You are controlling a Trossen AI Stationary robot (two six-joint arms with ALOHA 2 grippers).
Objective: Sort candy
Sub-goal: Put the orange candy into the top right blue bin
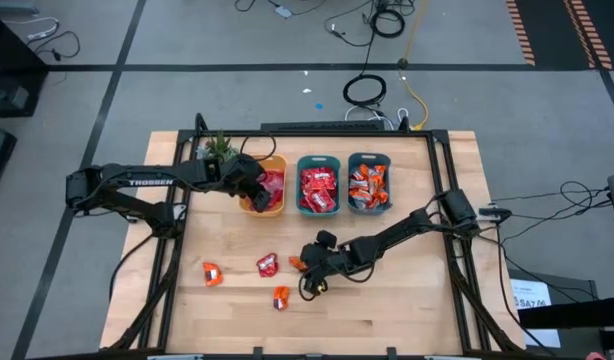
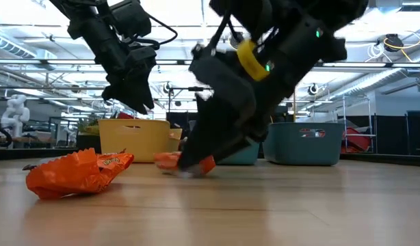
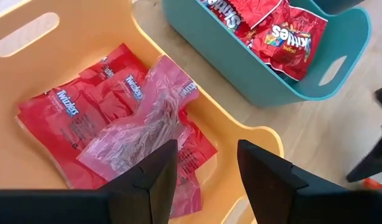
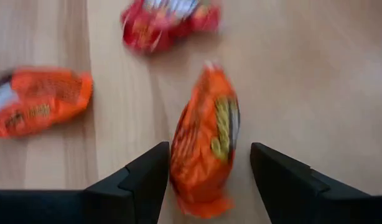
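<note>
Candy is spread over the table: an orange packet (image 4: 204, 140) is straddled by the open right gripper (image 4: 209, 180), untouched, with a red packet (image 1: 267, 265) to its left. The left gripper (image 3: 206, 177), open and empty, is held above pinkish-red packets (image 3: 85, 115) in the yellow bin (image 1: 278, 203).

Bright, even light comes from ceiling lamps (image 2: 196, 14), which glare white in the low view. The right wrist view is blurred; shadows are soft.
</note>
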